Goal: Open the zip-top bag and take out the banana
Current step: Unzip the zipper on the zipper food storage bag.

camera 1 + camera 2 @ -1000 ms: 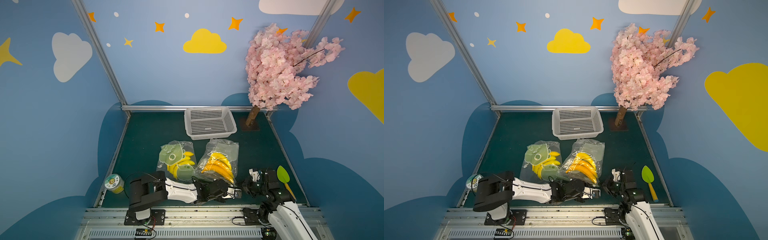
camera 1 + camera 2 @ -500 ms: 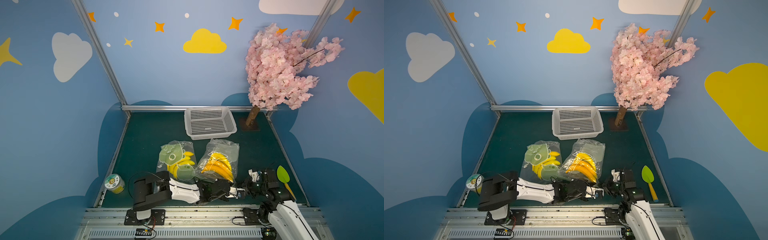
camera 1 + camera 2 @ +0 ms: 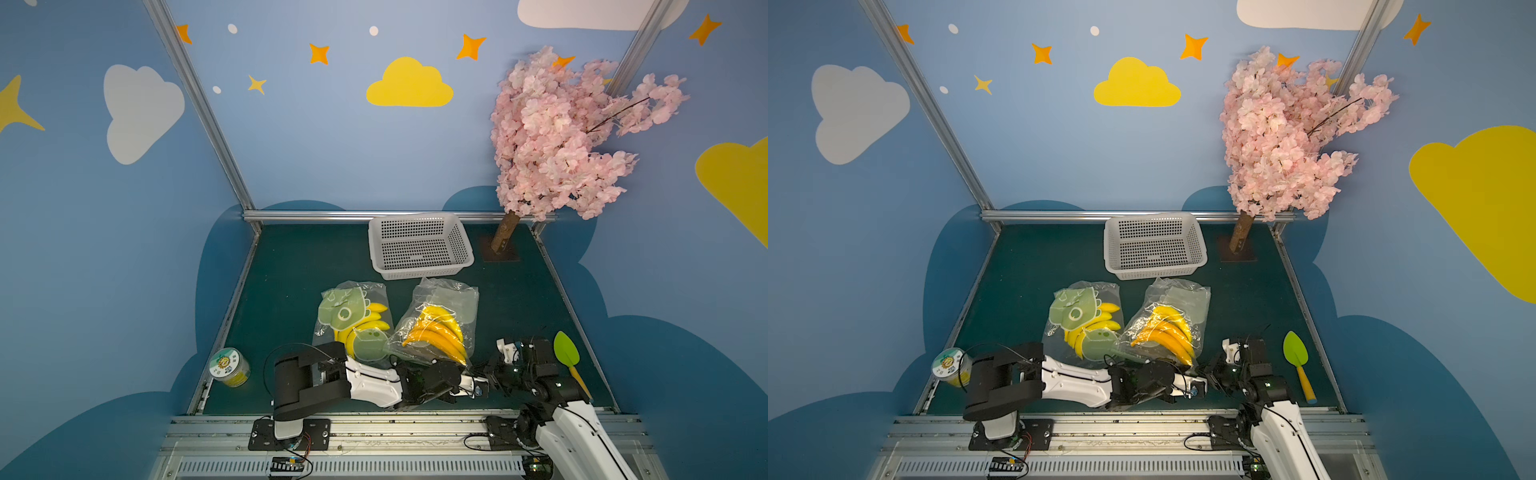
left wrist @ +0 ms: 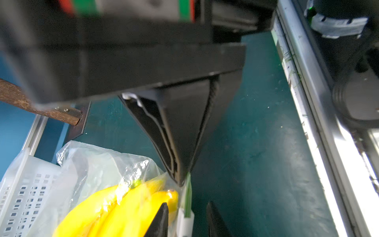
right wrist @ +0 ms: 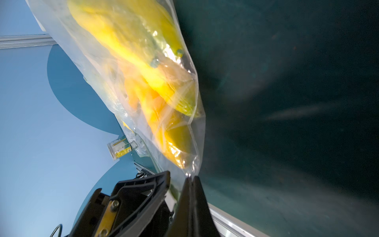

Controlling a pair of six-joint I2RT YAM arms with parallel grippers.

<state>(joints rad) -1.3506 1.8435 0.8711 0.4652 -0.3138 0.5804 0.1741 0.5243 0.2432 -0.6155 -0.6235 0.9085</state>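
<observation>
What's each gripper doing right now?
Left gripper: open, jaws either side of the white zip slider.
Right gripper: closed, pinching the zip-top bag by its corner.

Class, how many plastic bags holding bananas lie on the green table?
2. The clear bag lies near the basket; the green-printed bag lies beside it, on its left. None seems hidden.

Basket [image 3: 419, 245]: at the back of the table [image 3: 311, 266], mid-width.
Tree [image 3: 503, 239]: just right of the basket.
Zip-top bag [image 3: 451, 303]: just in front of the basket, bananas [image 3: 436, 332] in it.
Second bag [image 3: 353, 316]: front-left of the basket, beside the zip-top bag.
Jar [image 3: 228, 368]: far front-left of the basket.
Toy shovel [image 3: 567, 357]: far front-right of the basket.
My left gripper [image 4: 186, 207], my right gripper [image 5: 189, 178]: well in front of the basket, at the zip-top bag's near end.
</observation>
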